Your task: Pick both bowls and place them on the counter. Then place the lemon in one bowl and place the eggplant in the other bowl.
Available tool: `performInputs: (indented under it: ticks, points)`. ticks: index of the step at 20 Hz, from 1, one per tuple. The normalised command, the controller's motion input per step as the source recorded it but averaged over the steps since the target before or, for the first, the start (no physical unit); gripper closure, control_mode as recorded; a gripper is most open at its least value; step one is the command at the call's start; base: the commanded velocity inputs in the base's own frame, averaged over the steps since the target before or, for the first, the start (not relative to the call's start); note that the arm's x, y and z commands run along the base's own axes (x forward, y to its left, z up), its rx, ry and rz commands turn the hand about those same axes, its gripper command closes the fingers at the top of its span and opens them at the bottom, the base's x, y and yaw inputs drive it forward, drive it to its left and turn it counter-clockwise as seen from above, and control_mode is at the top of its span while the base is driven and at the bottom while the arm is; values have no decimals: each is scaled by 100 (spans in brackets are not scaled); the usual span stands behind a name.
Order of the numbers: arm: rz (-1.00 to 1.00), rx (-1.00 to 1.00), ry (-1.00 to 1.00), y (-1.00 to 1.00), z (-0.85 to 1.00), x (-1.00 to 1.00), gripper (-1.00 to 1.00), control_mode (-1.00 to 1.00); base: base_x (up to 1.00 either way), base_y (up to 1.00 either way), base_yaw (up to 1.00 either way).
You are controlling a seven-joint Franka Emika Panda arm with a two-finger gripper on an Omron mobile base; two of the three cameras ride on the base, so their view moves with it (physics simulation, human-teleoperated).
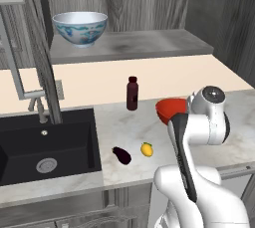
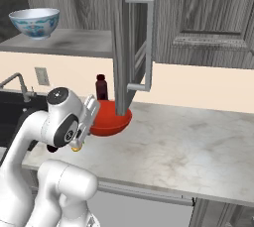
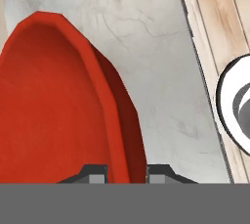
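Hand view: gripper [image 3: 126, 173] pinching red bowl [image 3: 53, 105] rim | bowls 2: floral bowl [image 1: 79, 28] on shelf [image 1: 149, 45] | lemon [image 1: 146, 149] 1 | eggplant [image 1: 121, 156] 1

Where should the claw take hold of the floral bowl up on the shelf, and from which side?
Grip the rim of the floral bowl, one finger inside and one outside, probably coming from above on its front edge. It stands upright on the grey shelf, too wide to span, with open space over the rim. First the claw must let go of the red bowl, whose rim it pinches.
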Motion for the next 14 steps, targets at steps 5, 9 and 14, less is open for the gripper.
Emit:
performInputs:
  ticks: [5,9,14]
  points:
    - [0,-3,0,0,-47,31,100,-100,0,0,0]
    - [0,-8,0,0,-40,38,100,-100,0,0,0]
    - [0,-2,4,0,-24,37,100,-100,0,0,0]
